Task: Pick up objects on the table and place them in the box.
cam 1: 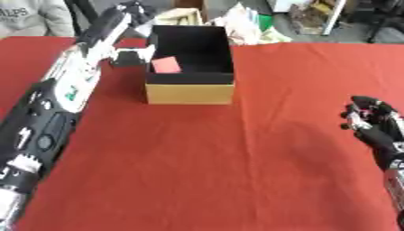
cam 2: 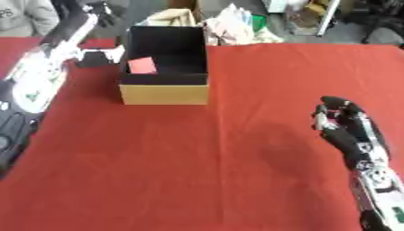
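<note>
Left eye view: an open box (cam 1: 189,92) with tan outer walls and a black lining stands on a red-covered counter (cam 1: 236,158), its long axis running away from the camera. A small flat pink piece (cam 1: 166,65) shows at the box's left inner wall, seemingly leaning against it with a corner up; whether it rests on the box floor cannot be told. It looks thin and light, perhaps card or foam, likely to bend or slip, so pinching it by an edge seems the sensible hold. The left arm reaches along the box's left side, and the left robot hand (cam 1: 130,57) sits just beside the box's left wall near the pink piece; its fingers are spread. The right robot hand (cam 1: 371,119) hovers well to the right of the box, fingers up and loosely curled, holding nothing. Right eye view: the same box (cam 2: 164,92) and pink piece (cam 2: 143,65) appear, with the right robot hand (cam 2: 343,122) shown more fully, well apart from the box. No other loose object shows on the cloth around the box.
</note>
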{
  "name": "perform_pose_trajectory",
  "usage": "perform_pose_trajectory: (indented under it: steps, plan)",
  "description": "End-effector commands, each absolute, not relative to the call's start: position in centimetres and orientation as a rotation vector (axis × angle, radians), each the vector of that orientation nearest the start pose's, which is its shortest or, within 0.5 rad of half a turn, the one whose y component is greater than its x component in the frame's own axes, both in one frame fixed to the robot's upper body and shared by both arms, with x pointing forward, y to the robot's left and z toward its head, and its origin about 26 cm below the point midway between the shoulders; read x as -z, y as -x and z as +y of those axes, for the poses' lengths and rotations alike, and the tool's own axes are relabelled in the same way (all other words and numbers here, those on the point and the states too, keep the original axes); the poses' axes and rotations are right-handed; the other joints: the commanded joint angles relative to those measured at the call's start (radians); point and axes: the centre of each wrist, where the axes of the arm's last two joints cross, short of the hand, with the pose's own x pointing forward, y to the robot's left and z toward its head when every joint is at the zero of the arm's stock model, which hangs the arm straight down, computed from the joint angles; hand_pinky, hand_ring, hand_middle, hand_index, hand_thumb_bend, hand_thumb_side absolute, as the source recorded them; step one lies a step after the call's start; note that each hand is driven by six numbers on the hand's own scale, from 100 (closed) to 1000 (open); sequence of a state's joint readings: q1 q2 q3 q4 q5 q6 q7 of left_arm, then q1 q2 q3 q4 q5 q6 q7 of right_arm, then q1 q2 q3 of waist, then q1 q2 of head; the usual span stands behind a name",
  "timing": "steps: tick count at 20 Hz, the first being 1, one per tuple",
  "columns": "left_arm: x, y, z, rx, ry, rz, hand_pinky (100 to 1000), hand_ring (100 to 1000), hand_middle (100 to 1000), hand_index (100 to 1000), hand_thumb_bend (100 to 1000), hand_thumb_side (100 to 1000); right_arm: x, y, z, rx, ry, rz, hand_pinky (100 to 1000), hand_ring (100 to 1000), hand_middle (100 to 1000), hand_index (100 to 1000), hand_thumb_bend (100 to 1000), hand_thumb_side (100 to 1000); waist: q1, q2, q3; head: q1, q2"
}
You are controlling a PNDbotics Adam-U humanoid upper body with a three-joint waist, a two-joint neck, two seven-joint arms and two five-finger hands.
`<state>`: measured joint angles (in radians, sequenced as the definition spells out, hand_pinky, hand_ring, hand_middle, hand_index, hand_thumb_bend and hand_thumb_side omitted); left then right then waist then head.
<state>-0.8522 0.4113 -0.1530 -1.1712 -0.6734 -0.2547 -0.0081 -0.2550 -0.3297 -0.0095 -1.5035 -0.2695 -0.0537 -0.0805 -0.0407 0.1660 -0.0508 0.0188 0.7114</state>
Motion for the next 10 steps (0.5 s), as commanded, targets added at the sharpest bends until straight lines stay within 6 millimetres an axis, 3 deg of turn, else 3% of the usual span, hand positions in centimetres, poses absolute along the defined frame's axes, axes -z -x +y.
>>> perform_pose_trajectory:
  steps: [1,7,10]
  plan:
    - [-22.5,-43.8,26.6,1.052,-0.876,-2.119,701,715,739,892,100,170,-7.9,-34.2,-31.6,-0.027,0.095,-1.834,521,619,582,712,100,100,-0.001,-0.02,0.005,-0.009,0.005]
    - [-20.3,-40.7,28.1,0.944,-0.797,-2.067,699,718,741,894,100,184,-7.9,-34.2,-31.9,-0.024,0.104,-1.835,521,619,582,712,100,100,-0.004,-0.028,0.02,-0.014,0.013]
    - [-19.8,-39.1,27.6,0.966,-0.714,-2.08,703,720,742,893,100,178,-7.8,-34.1,-31.9,-0.024,0.103,-1.832,521,619,582,712,100,100,-0.006,-0.032,0.023,-0.012,0.02]
